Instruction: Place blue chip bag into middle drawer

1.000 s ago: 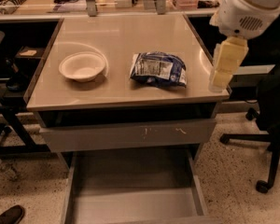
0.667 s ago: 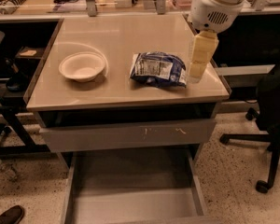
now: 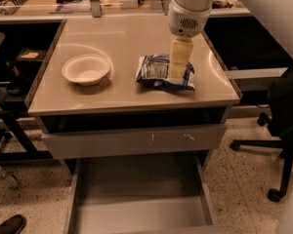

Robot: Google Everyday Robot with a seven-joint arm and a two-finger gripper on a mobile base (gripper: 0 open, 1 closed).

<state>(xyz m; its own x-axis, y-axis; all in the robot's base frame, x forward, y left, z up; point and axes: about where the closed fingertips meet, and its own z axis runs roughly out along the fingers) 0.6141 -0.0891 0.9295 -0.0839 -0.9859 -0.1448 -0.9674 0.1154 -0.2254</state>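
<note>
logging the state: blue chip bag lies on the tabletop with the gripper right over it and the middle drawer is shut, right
Not quite: the camera view shows the middle drawer pulled open, not shut. The blue chip bag does lie on the tabletop with the gripper right over it.

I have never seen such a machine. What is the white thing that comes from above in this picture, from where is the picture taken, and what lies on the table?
The white thing is a robot arm. Its pale yellow end is the gripper, the part that grasps. It hangs low over the blue chip bag, which lies on the table top. The picture does not show whether it already holds the bag. To the left of the bag stands a white bowl. Below, the middle drawer is pulled open. Above it is a closed drawer front with pale scuffs. The single camera looks down from the front of the table. Where it is mounted is unknown.
</note>
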